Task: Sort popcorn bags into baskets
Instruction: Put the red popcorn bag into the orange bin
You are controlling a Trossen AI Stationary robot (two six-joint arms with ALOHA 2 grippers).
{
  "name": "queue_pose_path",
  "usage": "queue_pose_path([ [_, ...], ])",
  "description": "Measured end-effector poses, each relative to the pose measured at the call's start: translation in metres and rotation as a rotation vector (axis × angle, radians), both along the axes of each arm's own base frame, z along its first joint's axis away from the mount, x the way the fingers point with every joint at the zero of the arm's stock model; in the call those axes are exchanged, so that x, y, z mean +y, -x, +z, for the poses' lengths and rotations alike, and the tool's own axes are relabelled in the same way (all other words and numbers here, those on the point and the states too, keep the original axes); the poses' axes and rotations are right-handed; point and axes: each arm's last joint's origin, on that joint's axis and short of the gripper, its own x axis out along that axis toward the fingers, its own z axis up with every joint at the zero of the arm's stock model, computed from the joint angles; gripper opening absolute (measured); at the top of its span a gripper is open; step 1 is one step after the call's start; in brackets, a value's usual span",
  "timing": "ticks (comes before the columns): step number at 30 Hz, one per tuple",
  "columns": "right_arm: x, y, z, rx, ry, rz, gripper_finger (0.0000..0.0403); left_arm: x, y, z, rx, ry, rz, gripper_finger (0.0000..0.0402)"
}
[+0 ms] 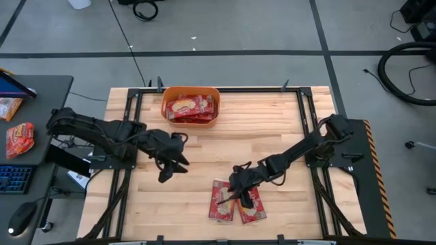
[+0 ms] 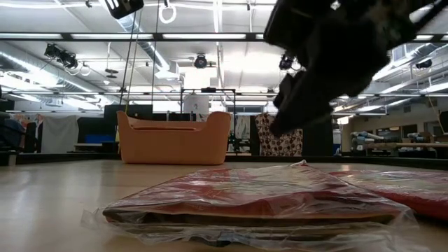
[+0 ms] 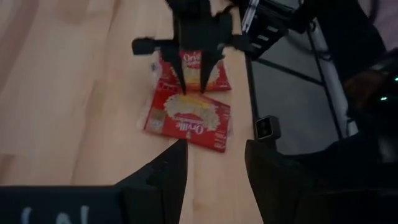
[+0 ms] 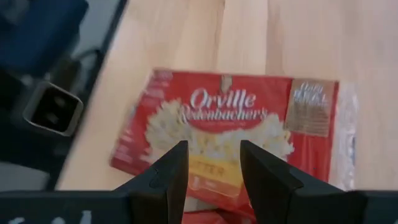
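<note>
Right gripper, jaws parted and empty, hangs over two red "Orville Redenbacher's" popcorn bags lying side by side near the surface front edge; left gripper, jaws likewise parted, waits over bare wood before the part-filled orange basket.

The right hand hung over a red popcorn bag with its two dark fingers apart. The bag lay flat on the wooden desk. Its label said Orville Redenbacher's.
</note>
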Motion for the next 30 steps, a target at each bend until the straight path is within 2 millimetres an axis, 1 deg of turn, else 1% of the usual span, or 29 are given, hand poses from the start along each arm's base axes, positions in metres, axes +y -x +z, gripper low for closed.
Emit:
queue_pose_path([
  [4, -0.003, -0.003, -0.021, 0.041, 0.069, -0.012, 0.0150, -0.006, 0.000, 0.002, -0.009, 0.045, 0.006, 0.0164],
  [8, -0.018, -0.010, -0.031, 0.054, 0.104, -0.094, 0.0147, -0.013, 0.001, 0.003, -0.016, 0.066, -0.008, 0.0164],
  [12, -0.044, -0.017, -0.032, 0.068, 0.128, -0.251, 0.0134, -0.017, 0.003, 0.003, -0.020, 0.048, -0.003, 0.0164],
  [18, -0.096, -0.024, -0.032, 0.091, 0.175, -0.521, 0.0110, -0.019, 0.002, 0.001, -0.052, -0.041, 0.102, 0.0164],
  [22, -0.126, -0.020, -0.021, 0.100, 0.175, -0.623, 0.0101, -0.019, -0.002, -0.014, -0.029, -0.146, 0.156, 0.0164],
  [24, -0.135, -0.017, -0.007, 0.075, 0.195, -0.618, 0.0098, -0.019, -0.006, -0.021, -0.016, -0.193, 0.174, 0.0164],
  [26, -0.139, -0.015, 0.012, 0.028, 0.217, -0.595, 0.0096, -0.020, -0.011, -0.028, 0.006, -0.223, 0.194, 0.0164],
  [27, -0.139, -0.011, 0.019, 0.032, 0.234, -0.581, 0.0094, -0.020, -0.014, -0.030, 0.012, -0.230, 0.202, 0.0164],
  [30, -0.139, 0.001, 0.031, 0.073, 0.265, -0.562, 0.0091, -0.022, -0.026, -0.039, 0.025, -0.233, 0.212, 0.0164],
])
